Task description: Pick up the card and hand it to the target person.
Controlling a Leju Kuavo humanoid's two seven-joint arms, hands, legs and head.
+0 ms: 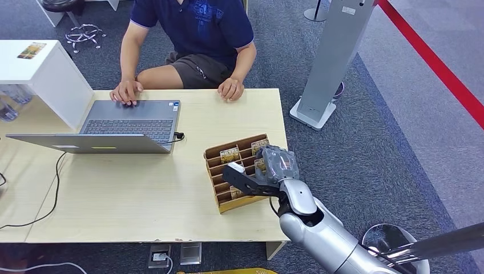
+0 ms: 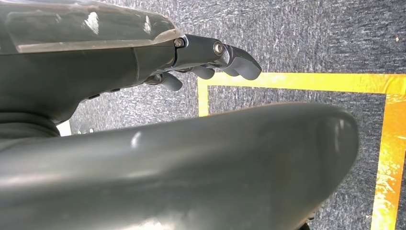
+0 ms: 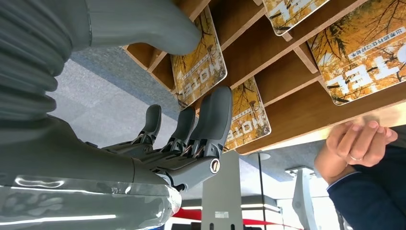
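Observation:
A brown slotted card rack stands on the table's right part and holds several cards printed with yellow autumn trees. My right hand hovers over the rack's right side with nothing gripped. In the right wrist view the thumb and the dark fingers lie either side of one card in the rack, spread apart; another card sits just past the fingers. My left hand hangs beside my body over the carpet, holding nothing.
A person in a dark blue shirt sits at the table's far side, one hand on an open laptop, the other on the table edge. A white box stands far left. A grey stand rises right of the table.

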